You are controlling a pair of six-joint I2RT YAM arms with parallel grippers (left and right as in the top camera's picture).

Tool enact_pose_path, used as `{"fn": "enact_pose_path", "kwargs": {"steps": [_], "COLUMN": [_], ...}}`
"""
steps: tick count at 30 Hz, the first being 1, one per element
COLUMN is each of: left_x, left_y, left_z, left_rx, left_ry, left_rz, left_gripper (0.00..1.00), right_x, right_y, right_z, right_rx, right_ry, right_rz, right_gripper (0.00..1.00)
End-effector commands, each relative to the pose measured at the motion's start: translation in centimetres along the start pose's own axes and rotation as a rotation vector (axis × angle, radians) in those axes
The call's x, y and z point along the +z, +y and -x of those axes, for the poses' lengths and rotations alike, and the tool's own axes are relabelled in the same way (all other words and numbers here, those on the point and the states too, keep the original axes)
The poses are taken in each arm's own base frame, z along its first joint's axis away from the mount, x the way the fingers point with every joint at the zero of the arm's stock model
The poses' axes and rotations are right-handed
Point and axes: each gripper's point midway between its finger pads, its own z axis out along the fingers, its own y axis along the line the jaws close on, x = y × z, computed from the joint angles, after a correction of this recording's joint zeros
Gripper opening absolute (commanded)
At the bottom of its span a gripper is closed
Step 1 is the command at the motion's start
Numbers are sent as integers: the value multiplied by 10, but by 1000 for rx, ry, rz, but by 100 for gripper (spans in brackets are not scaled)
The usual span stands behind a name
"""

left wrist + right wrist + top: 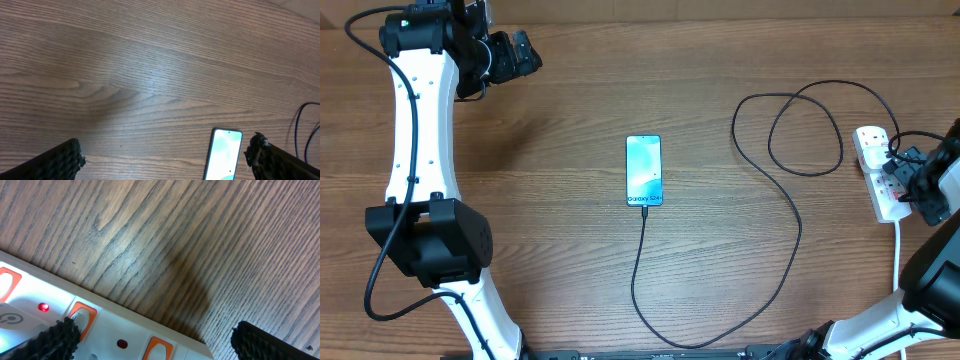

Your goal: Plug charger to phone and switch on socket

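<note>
Nearest the right wrist camera are two black ridged fingers (56,339), one at each lower corner. They stand wide apart with nothing between them, so the right gripper (152,327) is open. It hangs low over one white socket strip (115,325). One finger sits above the strip and the other above bare wood. Whether either finger touches the strip cannot be told. This view shows three orange switch marks (82,317) on the strip and two small lamps. One lamp (43,307) glows red and the other (121,343) is dark.

From overhead there are two arms, one phone, one black cable and one socket strip. The phone (644,170) lies flat near the middle of the surface (550,200) with its blue screen up. The black cable (798,235) meets the phone's bottom edge. From there it runs toward the near edge, curves right and up, makes one loop, and reaches the strip at the far right. How deep the tip sits in the phone cannot be told. One white cord (897,250) leaves the strip's near end.

The left gripper (525,55) is at the far left corner, well apart from the phone. It is also open and holds nothing. Its own camera shows the phone's top end between its two fingers.
</note>
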Motion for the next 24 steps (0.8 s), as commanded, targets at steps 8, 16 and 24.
{"fn": "enact_pose_path", "kwargs": {"steps": [8,16,24], "left_x": [-7,-7,-7], "left_y": [-5,-6,-5], "left_z": [3,3,3], "left_rx": [1,2,0], "left_ry": [-17,-17,-17], "left_rz": [-14,-15,-14], "left_gripper": [100,100,100], "right_x": [14,14,2], "right_y": [9,9,-6], "right_z": [-30,-30,-17], "right_rx": [-56,-56,-2], "right_ry": [106,106,76], "right_rz": [32,32,-34], "right_gripper": [100,100,100]}}
